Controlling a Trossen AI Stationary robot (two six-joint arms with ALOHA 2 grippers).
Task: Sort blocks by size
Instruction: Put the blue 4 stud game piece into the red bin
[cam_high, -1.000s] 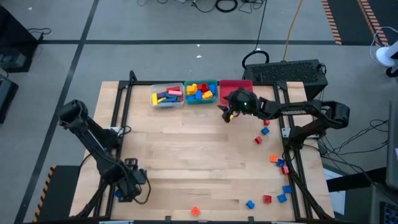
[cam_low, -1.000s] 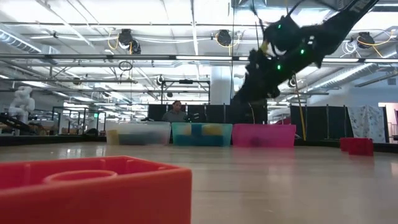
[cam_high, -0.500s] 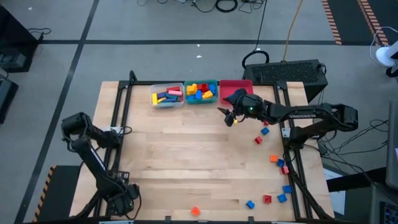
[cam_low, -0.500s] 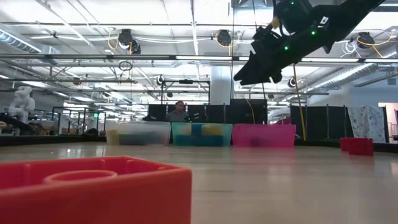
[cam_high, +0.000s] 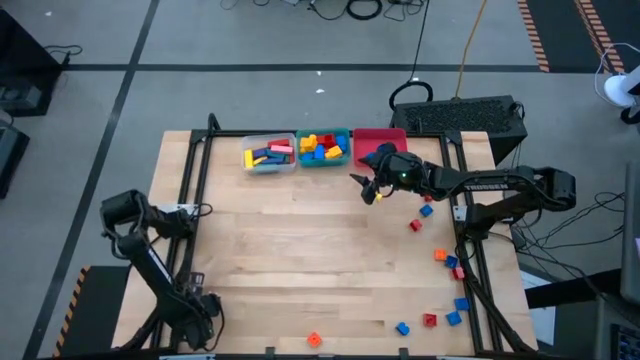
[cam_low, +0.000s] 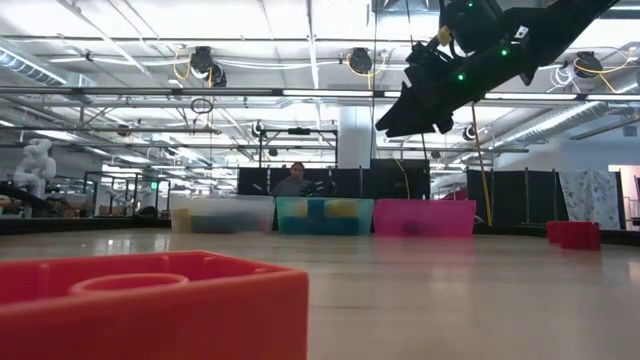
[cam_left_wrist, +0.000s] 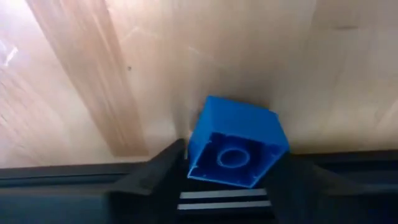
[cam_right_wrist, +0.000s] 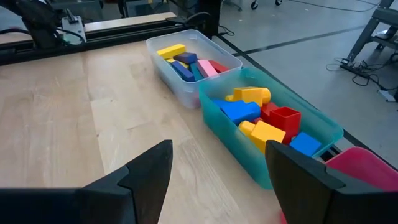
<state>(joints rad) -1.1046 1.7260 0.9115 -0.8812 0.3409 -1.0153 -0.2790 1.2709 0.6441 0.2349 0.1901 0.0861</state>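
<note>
Pickup step: left tool (cam_left_wrist: 233, 186) low at counter's (cam_high: 300, 250) near corner, fingers either side of small blue cube (cam_left_wrist: 236, 142); firm pinch cannot tell. Right tool (cam_high: 367, 187) spread, empty, hovering before red bin (cam_high: 378, 135). Next: clamp cube, lift, carry toward bins.

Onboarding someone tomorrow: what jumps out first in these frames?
The three bins in a row at the table's far edge: clear bin, teal bin and red bin, the first two already holding bricks. Then the right gripper, open and empty, raised just in front of the red bin. Loose blocks trail down the table's right side; the left gripper straddles a blue brick at the near-left corner.
</note>
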